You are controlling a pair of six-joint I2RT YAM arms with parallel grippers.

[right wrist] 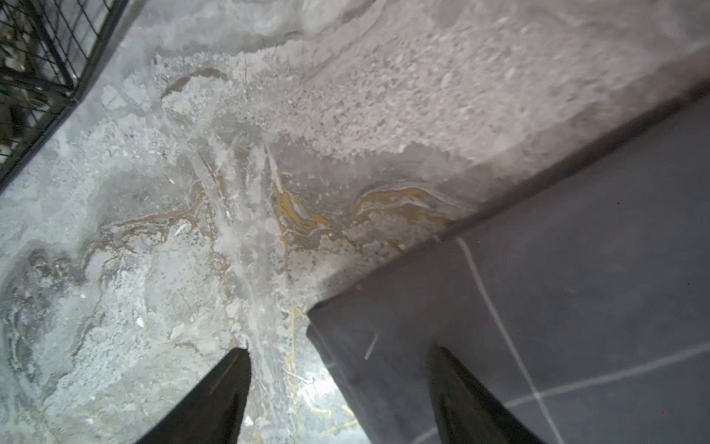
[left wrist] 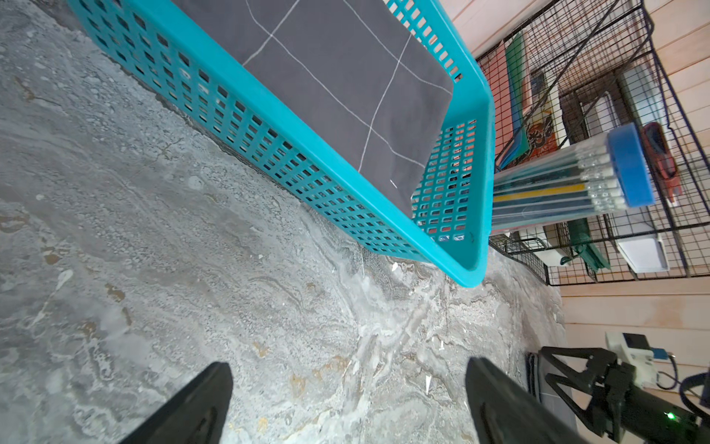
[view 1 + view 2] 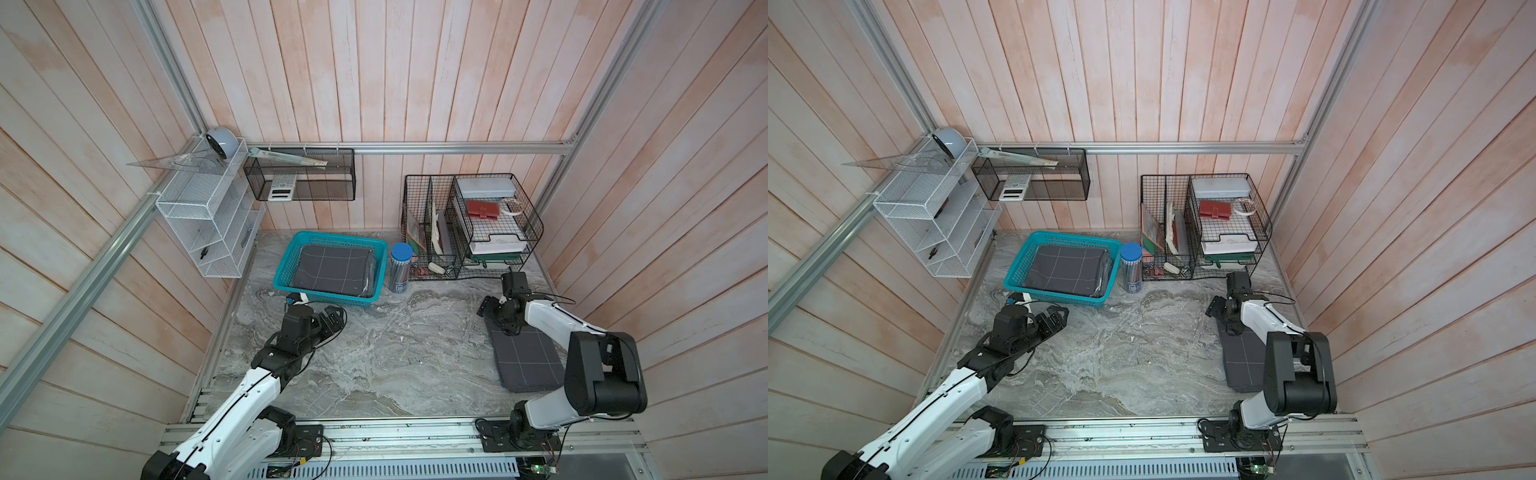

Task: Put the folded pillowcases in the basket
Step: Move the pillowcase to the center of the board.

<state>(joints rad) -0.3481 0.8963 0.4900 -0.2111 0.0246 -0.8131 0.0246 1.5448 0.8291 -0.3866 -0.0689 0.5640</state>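
The teal basket (image 3: 291,253) (image 3: 1021,259) (image 2: 476,261) stands at the back left of the marble table. In it lies a folded dark grey pillowcase (image 3: 332,270) (image 3: 1065,268) (image 2: 338,69) with thin white grid lines. A second folded pillowcase (image 3: 525,359) (image 3: 1244,361) (image 1: 557,288) lies flat at the right. My left gripper (image 3: 332,319) (image 3: 1054,316) (image 2: 347,367) is open and empty over bare table just in front of the basket. My right gripper (image 3: 496,320) (image 3: 1224,319) (image 1: 340,350) is open low over the second pillowcase's far corner, one finger above cloth, one above table.
A clear tube with a blue cap (image 3: 401,268) stands right beside the basket. The black wire organizer (image 3: 469,226) fills the back right. A white wire shelf (image 3: 208,220) and a black mesh wall bin (image 3: 299,174) hang at the back left.
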